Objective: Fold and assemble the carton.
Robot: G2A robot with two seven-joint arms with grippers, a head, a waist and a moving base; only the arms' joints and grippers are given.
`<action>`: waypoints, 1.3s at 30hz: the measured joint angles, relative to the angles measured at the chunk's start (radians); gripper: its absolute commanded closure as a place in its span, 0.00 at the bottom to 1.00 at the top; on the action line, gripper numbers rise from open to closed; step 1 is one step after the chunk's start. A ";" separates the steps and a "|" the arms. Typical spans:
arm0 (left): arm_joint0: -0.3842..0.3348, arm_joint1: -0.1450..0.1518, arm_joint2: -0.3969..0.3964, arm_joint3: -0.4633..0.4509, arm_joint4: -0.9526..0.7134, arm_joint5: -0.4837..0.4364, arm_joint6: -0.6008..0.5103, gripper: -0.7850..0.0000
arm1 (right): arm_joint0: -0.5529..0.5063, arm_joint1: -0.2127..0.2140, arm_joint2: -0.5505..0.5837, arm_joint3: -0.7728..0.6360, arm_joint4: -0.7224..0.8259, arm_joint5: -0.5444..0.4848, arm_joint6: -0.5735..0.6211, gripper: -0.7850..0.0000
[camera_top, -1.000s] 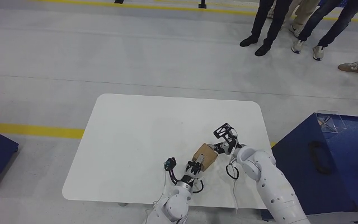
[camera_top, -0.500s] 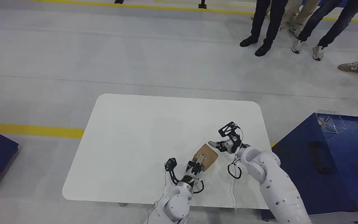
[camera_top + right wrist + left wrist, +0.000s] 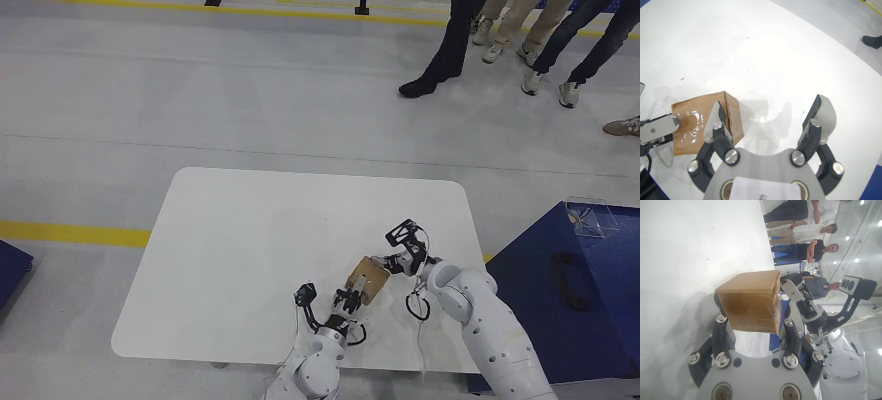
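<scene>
The right arm [image 3: 482,322] and left arm [image 3: 316,366] are clad in smooth, rounded white shells. A black cable [image 3: 413,306] is looped at the right wrist, where a black bracket [image 3: 852,305] carrying a grey-faced camera block [image 3: 857,287] is mounted. The left gripper [image 3: 750,313] and right gripper [image 3: 768,103] are built alike: a grey metal base, black linkages fastened with silver screws [image 3: 731,156], and pale grey fingers [image 3: 826,111] lined with ribbed black pads [image 3: 811,111]. A white label [image 3: 762,190] is stuck on the right base.

Carton [image 3: 751,302]: brown cardboard, matt, glossy tape patch. Table [image 3: 250,250]: smooth white.
</scene>
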 measured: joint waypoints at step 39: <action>-0.015 0.089 0.049 0.062 1.085 0.230 0.286 0.04 | 0.186 -0.051 -0.182 0.239 -0.018 -0.027 -0.003 0.00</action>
